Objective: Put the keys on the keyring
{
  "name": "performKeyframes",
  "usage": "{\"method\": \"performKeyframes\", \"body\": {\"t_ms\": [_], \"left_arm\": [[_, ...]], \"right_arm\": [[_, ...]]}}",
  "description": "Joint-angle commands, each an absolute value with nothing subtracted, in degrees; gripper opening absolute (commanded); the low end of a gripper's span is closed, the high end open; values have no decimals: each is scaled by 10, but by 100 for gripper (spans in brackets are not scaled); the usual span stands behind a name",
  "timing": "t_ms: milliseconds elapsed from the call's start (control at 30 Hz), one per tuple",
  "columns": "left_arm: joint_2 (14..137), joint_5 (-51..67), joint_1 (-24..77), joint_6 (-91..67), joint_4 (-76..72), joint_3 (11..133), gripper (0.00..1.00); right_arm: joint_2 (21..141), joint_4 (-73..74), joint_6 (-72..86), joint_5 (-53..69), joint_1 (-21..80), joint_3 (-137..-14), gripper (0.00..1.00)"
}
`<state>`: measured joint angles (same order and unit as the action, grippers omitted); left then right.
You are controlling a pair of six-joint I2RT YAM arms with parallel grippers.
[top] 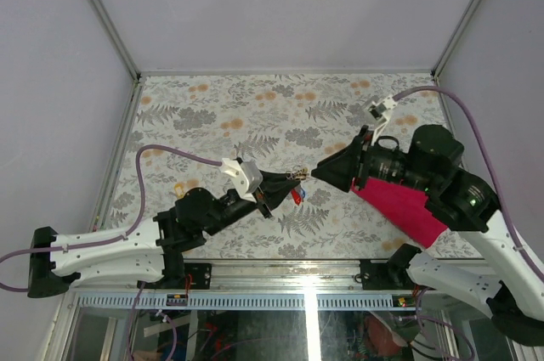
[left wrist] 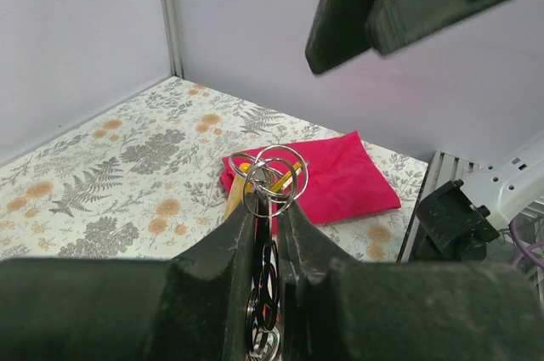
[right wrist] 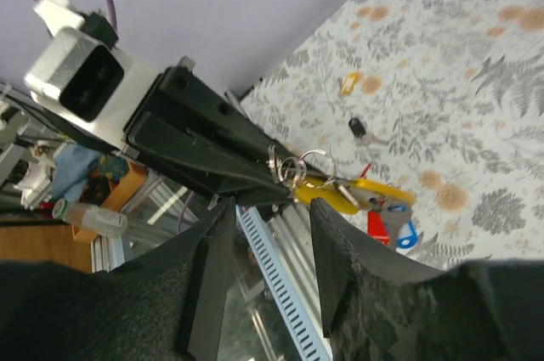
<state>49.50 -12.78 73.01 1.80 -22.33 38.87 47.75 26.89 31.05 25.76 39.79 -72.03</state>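
Note:
My left gripper [top: 287, 183] is shut on the keyring [left wrist: 272, 176], a cluster of thin silvery loops sticking up from between its closed fingers. Yellow [right wrist: 340, 194], red [right wrist: 378, 223] and blue [right wrist: 405, 234] keys hang from the keyring [right wrist: 293, 166] just beyond the left fingertips. A black key [right wrist: 359, 129] and a small yellow key [right wrist: 348, 83] lie loose on the flowered table. My right gripper [top: 321, 172] faces the keyring from the right, a short gap away. The right gripper [right wrist: 268, 217] is open with nothing between its fingers.
A magenta cloth [top: 399, 204] lies on the table under the right arm, and also shows in the left wrist view [left wrist: 340, 174]. Pale walls with metal corner posts [top: 102, 13] close in the back and sides. A slotted cable rail [top: 255, 300] runs along the near edge.

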Motion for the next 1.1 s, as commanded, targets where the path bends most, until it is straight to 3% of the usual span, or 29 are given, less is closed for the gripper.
{"method": "performKeyframes", "body": {"t_ms": [0,233,1067], "left_arm": [[483,-158,731,19,-292,381,0],[465,-164,730,23,-287,376,0],[476,-142,730,22,-283,382,0]], "right_arm": [[501,281,321,140,500,-744,46],[518,266,343,75,535,-736,33],[534,200,365,125,535,-699,26]]}}
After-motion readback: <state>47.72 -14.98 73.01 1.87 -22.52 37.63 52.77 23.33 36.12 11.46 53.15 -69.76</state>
